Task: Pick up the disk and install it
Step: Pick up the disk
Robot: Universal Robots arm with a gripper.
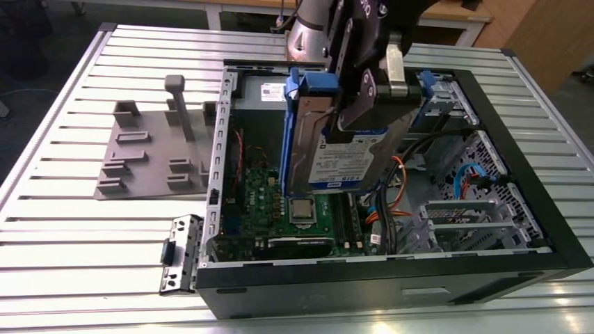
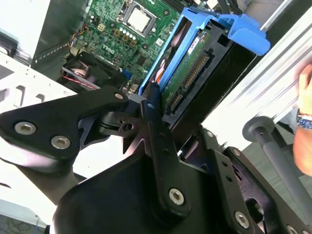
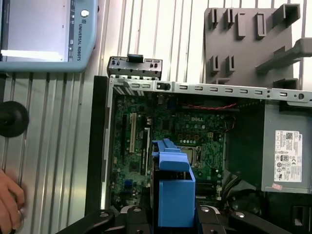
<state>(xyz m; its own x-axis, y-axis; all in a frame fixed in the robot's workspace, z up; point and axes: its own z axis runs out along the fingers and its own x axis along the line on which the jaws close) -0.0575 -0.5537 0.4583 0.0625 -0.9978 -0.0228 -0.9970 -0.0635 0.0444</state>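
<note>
My gripper (image 1: 366, 104) hangs over the open black computer case (image 1: 519, 139) and is shut on the disk (image 1: 339, 156), a silver hard drive with a white-and-blue label in a blue plastic carrier. The disk hangs nearly upright, tilted, above the green motherboard (image 1: 288, 202) in the middle of the case, and touches nothing below. In the second wrist view the black fingers (image 2: 151, 97) clamp the disk (image 2: 190, 63) at its connector end. In the first wrist view the blue carrier of the disk (image 3: 175, 195) stands out from the gripper (image 3: 175, 222) over the motherboard (image 3: 170, 126).
A grey fixture plate (image 1: 153, 149) with upright posts lies on the slatted table at the exterior view's left. A loose metal bracket (image 1: 181, 254) leans at the case's corner. The grey power supply (image 3: 287, 156), a bare metal drive cage (image 1: 436, 97) and orange cables (image 1: 397, 202) sit inside. A person's hand (image 3: 9, 200) rests near a pendant (image 3: 44, 34).
</note>
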